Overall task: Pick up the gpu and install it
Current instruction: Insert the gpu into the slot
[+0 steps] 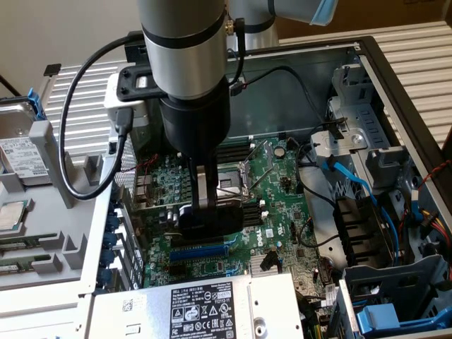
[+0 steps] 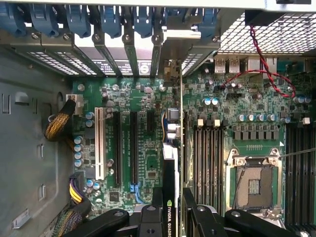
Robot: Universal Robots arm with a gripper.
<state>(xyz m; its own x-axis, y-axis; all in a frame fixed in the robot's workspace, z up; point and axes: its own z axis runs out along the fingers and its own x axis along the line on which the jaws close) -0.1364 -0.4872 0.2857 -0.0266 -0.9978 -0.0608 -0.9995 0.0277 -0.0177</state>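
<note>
The hand (image 1: 207, 192) grasps the gpu (image 2: 170, 173) edge-on, long axis parallel to the motherboard's (image 2: 143, 98) slots, seemingly right above one, its end toward the bracket edge.

gpu (image 2: 170, 217) edge: "NVIDIA QUADRO" is read, in white lettering.
Supply label (image 1: 201, 309): "DELL" is read at its head; the small print cannot be made out.
Drive label (image 1: 20, 157): print not legible.

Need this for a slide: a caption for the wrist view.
Gripper holds the gpu edge-on above the motherboard, beside its expansion slots.
</note>
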